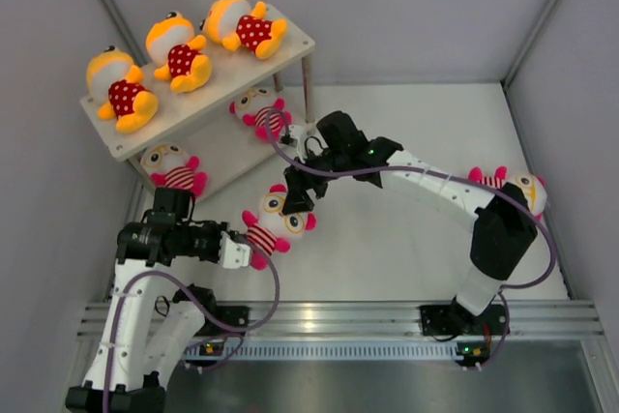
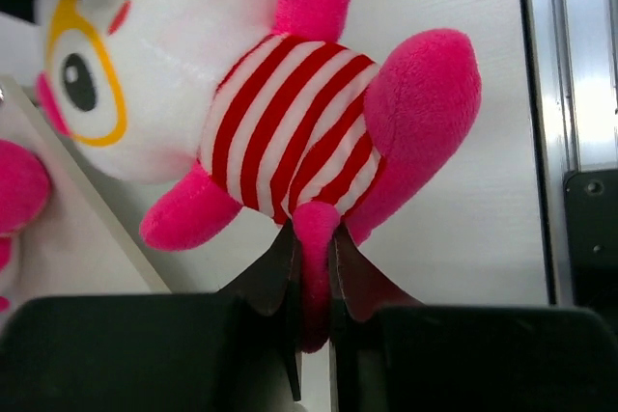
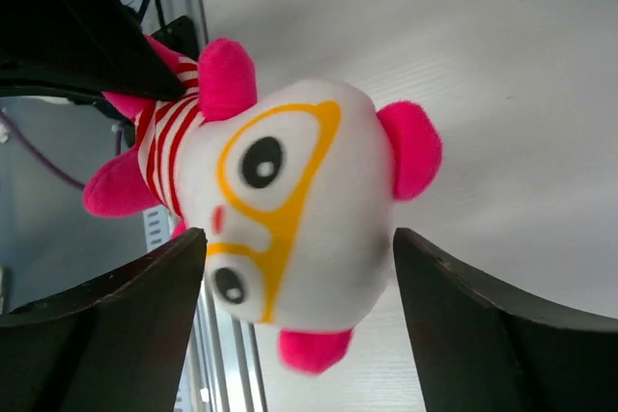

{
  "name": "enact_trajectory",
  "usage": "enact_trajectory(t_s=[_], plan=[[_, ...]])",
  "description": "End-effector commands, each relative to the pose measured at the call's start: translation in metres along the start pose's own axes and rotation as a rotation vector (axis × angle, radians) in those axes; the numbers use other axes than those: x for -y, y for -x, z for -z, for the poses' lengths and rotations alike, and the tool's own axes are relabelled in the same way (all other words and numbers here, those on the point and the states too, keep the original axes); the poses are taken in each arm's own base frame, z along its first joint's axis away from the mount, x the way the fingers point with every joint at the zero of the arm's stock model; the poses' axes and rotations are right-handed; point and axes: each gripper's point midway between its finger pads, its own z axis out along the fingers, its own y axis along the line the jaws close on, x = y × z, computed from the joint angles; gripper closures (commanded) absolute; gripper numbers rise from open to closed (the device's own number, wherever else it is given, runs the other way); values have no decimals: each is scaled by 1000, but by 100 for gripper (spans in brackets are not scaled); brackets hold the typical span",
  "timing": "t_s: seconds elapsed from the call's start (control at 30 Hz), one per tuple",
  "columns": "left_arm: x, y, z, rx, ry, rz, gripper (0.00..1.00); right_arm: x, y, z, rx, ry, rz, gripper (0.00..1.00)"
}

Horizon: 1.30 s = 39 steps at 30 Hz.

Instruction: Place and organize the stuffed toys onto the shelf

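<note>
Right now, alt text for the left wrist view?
The left tool pinches a lower pink limb of a white-faced plush doll with yellow glasses and a red-and-white striped shirt, seen against the white tabletop. The edge of a cream shelf board shows at lower left.

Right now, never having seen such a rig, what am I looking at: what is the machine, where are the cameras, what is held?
Two robot arms stand at the near edge of a table. The wide picture looks down from above; the other two come from a camera on each wrist. The left gripper is shut on a pink leg of a striped toy; the right gripper stands open around its head. The shelf carries three orange toys on top and two striped toys below. A last striped toy lies farther right.
</note>
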Motion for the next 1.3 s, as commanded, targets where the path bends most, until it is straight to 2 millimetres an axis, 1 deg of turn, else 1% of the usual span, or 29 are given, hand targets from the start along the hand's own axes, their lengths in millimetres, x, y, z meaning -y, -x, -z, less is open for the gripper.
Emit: enact_trajectory(t_s=[0.0, 0.03, 0.07, 0.1, 0.13, 0.17, 0.23, 0.3, 0.4, 0.43, 0.47, 0.53, 0.57, 0.6, 0.63, 0.67, 0.73, 0.77, 0.83, 0.87, 0.9, 0.93, 0.97, 1.03, 1.13, 1.17, 1.2, 1.23, 1.27], plan=[[-39, -1, 5, -10, 108, 172, 100, 18, 33, 24, 159, -165, -26, 20], [-51, -3, 9, -26, 153, 184, 100, 27, 24, 35, 183, -222, -64, 20], [-74, -5, 13, -36, 234, 164, 100, 41, 24, 49, 226, -268, -102, 19], [-84, -9, 17, -54, 284, 200, 100, 46, 28, 57, 283, -286, -130, 19], [-94, -10, 21, -62, 323, 199, 100, 54, 25, 67, 308, -323, -149, 19], [-109, -10, 25, -59, 382, 195, 100, 59, 16, 79, 324, -354, -169, 19], [-121, -18, 30, -92, 443, 222, 100, 60, 8, 91, 339, -401, -176, 19], [-131, -23, 33, -106, 498, 258, 100, 60, 2, 97, 337, -423, -177, 18], [-131, -38, 34, -151, 537, 353, 100, 58, -5, 103, 340, -452, -174, 18], [-132, -45, 38, -187, 560, 391, 100, 57, -8, 106, 336, -461, -170, 18], [-132, -51, 37, -195, 569, 476, 100, 58, -9, 107, 334, -466, -167, 18], [-138, -59, 41, -228, 607, 558, 100, 57, -9, 110, 338, -474, -161, 18], [-140, -71, 40, -264, 633, 641, 100, 57, -9, 110, 340, -476, -157, 18], [-145, -76, 42, -276, 660, 669, 100, 57, -10, 110, 342, -475, -159, 18], [-157, -77, 45, -266, 707, 669, 100, 57, -10, 110, 343, -475, -157, 18], [-164, -82, 45, -268, 730, 684, 100, 56, -9, 110, 350, -473, -155, 18], [-177, -84, 46, -254, 774, 663, 100, 57, -13, 110, 346, -474, -166, 18], [-189, -85, 47, -244, 811, 644, 100, 56, -15, 109, 341, -475, -166, 18], [-195, -98, 48, -303, 851, 635, 100, 56, -19, 111, 337, -481, -169, 18], [-199, -105, 40, -326, 846, 634, 100, 56, -21, 112, 335, -490, -164, 18], [-199, -115, 41, -371, 865, 648, 100, 55, -23, 113, 332, -491, -164, 18], [-201, -119, 38, -382, 867, 657, 100, 55, -25, 115, 335, -500, -160, 18], [-202, -127, 32, -400, 850, 660, 100, 55, -25, 117, 337, -506, -159, 17], [-205, -134, 24, -410, 839, 648, 100, 54, -27, 119, 341, -509, -153, 17], [-213, -148, 6, -424, 821, 614, 100, 53, -28, 121, 344, -511, -152, 17], [-215, -152, 3, -429, 815, 600, 100, 53, -28, 121, 343, -513, -154, 17], [-222, -151, 1, -413, 831, 583, 100, 53, -29, 122, 345, -514, -153, 17], [-223, -156, -6, -411, 818, 581, 100, 52, -30, 122, 342, -515, -154, 17], [-226, -157, -7, -406, 823, 578, 100, 52, -31, 122, 341, -515, -154, 17]])
